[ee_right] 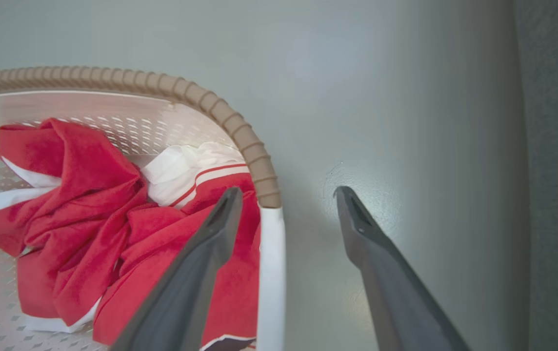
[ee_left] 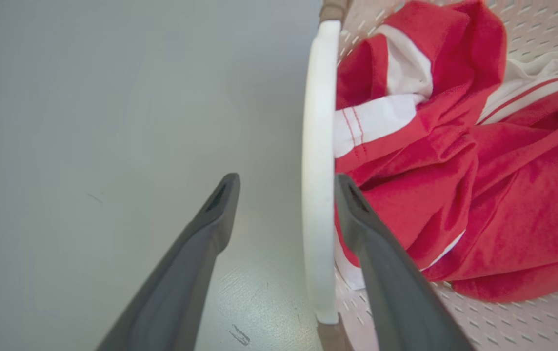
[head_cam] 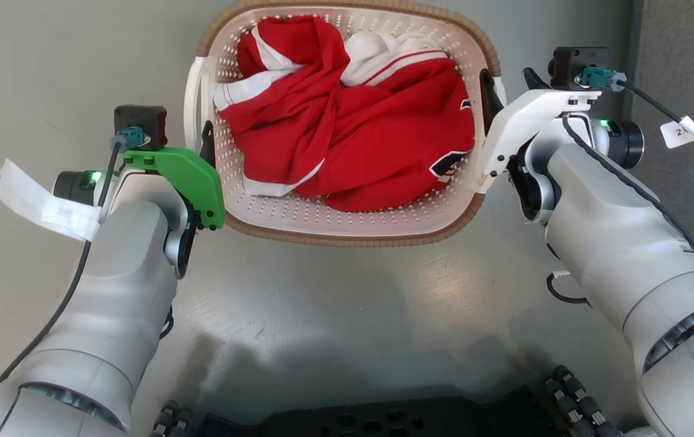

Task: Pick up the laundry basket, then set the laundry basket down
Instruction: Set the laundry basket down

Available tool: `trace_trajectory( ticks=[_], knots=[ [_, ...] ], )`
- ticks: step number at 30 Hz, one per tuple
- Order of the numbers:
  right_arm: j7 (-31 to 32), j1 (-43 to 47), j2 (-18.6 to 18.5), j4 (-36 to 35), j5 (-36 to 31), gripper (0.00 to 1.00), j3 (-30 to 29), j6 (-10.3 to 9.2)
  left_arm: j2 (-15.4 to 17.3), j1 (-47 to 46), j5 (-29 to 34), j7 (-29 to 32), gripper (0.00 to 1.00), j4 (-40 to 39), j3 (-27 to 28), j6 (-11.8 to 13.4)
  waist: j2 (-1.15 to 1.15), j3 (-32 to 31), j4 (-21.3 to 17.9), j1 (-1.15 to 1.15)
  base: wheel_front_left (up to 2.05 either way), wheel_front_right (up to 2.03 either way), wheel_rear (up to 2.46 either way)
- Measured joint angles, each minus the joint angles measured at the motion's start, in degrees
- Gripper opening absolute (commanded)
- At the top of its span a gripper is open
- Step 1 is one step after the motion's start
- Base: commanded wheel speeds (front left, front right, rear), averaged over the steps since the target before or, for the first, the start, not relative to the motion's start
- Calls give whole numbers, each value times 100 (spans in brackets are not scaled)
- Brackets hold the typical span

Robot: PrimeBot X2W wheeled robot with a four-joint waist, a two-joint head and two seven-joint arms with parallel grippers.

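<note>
The left gripper (ee_left: 286, 180) stands open, its two dark fingers spread to either side of the white left handle (ee_left: 318, 170) of the laundry basket (head_cam: 347, 221). The outer finger is clear of the handle, over the grey floor (ee_left: 89, 146). The inner finger lies close against the handle inside the basket; whether it touches cannot be told. The right gripper (ee_right: 288, 192) is parted about as wide and straddles the white right handle (ee_right: 271, 273), its inner finger over the cloth and its outer finger well off the handle. Neither gripper clamps anything.

The basket is straight ahead of the robot, between the two grippers; whether it rests on the floor or hangs just above it cannot be told. A crumpled red and white garment (head_cam: 353, 133) lies inside.

The head view takes in nearly the whole basket, yet the green wrist mount (head_cam: 192, 176) and the white wrist mount (head_cam: 523, 115) cover most of the fingers. The wrist views show the gaps at the handles. The right wrist view also shows the brown rim band (ee_right: 258, 156) meeting the handle's top, and a darker grey panel (ee_right: 547, 146) edging the floor.
</note>
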Motion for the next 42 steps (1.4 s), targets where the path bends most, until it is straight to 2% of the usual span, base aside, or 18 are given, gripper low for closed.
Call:
trace_trajectory(
  ticks=[16,30,37,42],
  knots=[
    [-43,229,1,80,85,100,16,0,0,270,-51,-101,100,55,-13,0,0,-620,-29,0,0,0,0],
    [-51,708,2,18,80,100,-13,15,0,890,-223,-151,100,8,2,-8,0,-1564,-39,0,0,0,0],
    [-52,1044,4,-246,-96,100,-175,18,22,1089,-220,-152,100,-557,313,76,0,-2194,-52,0,0,0,0],
    [-52,1333,-2,-508,-226,100,-304,20,187,1391,-12,-153,100,-953,470,148,0,-2597,-57,0,0,0,0]
  ],
)
